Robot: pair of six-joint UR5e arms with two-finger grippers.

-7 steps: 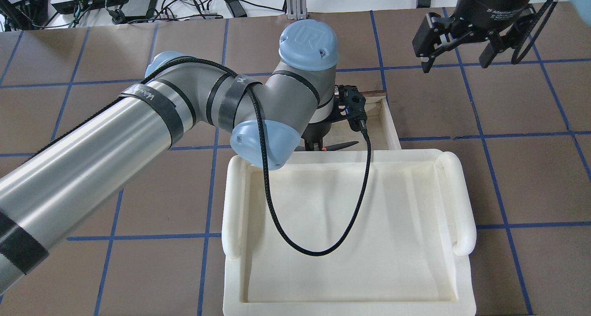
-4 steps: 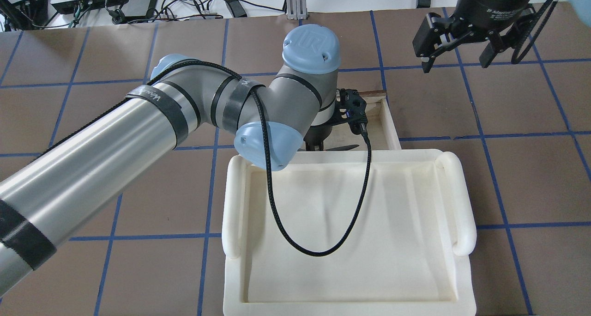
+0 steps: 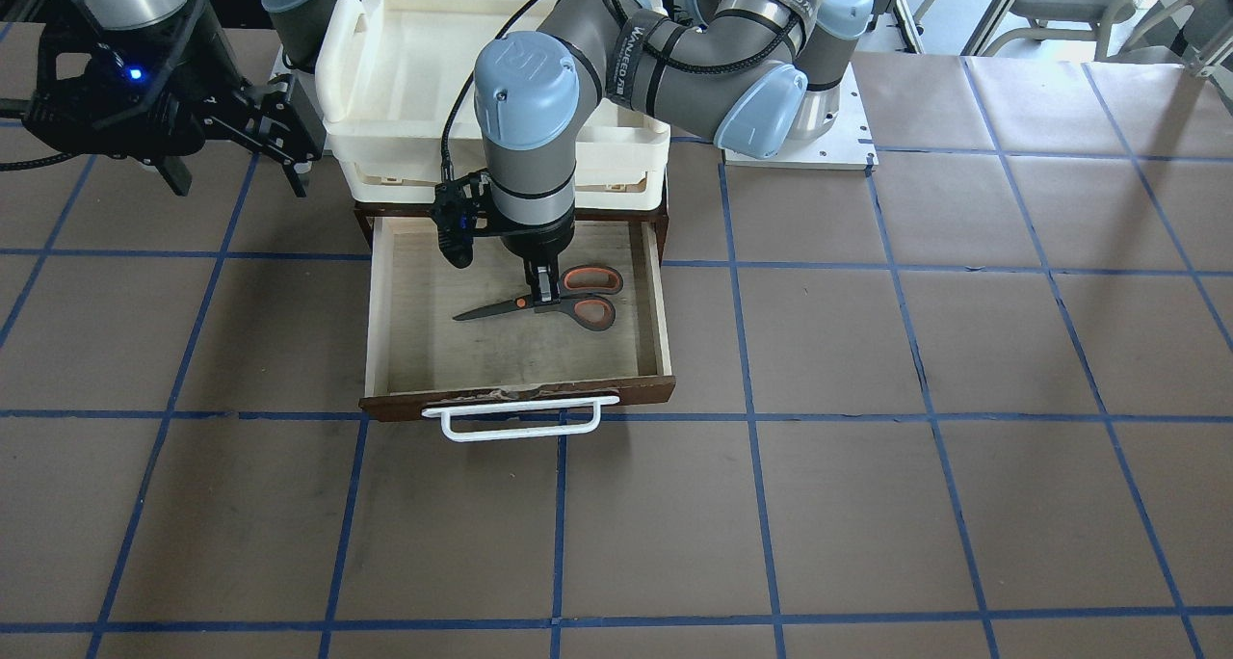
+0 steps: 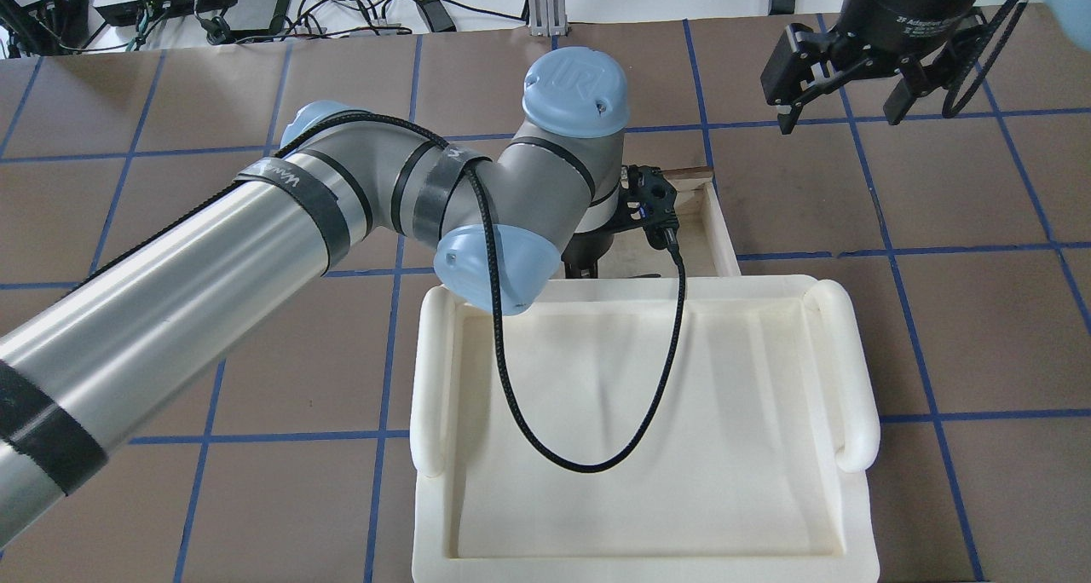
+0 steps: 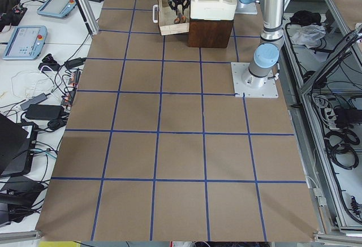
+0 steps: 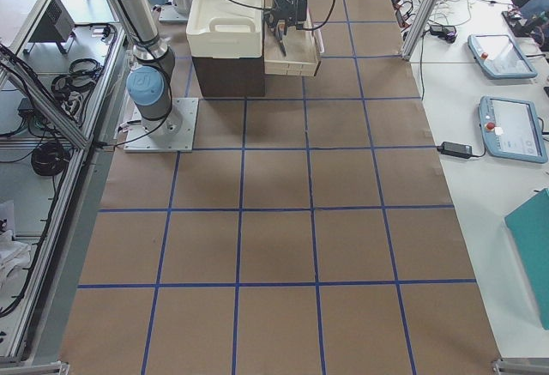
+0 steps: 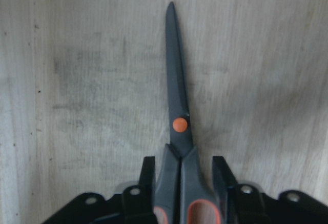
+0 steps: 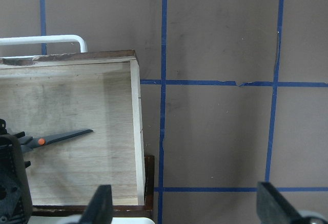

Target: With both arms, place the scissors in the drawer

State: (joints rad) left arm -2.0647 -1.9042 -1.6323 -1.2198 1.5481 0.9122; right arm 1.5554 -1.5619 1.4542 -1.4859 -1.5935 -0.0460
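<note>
The scissors [image 3: 590, 313] lie low over the pale floor of the open dark brown drawer [image 3: 378, 331], blades pointing toward the robot's right. My left gripper [image 3: 546, 291] points straight down into the drawer and is opening around the scissors just behind the orange pivot. In the left wrist view the fingers [image 7: 147, 183] stand on both sides of the grey handles of the scissors [image 7: 177, 101]. My right gripper [image 4: 839, 123] is open and empty, hovering above the table beside the drawer's side wall [image 8: 136, 131]. The right wrist view shows the scissors' blade [image 8: 64, 136].
A cream-white plastic tray [image 4: 855, 370] sits on top of the cabinet, behind the open drawer. The drawer's white bar handle [image 3: 520, 420] sticks out at its front. The left arm's black cable [image 4: 580, 464] hangs over the tray.
My left arm has sunk a little into the drawer with the scissors, so the blade and orange dot are nearly hidden behind the tray edge overhead. The right gripper has hardly moved.
</note>
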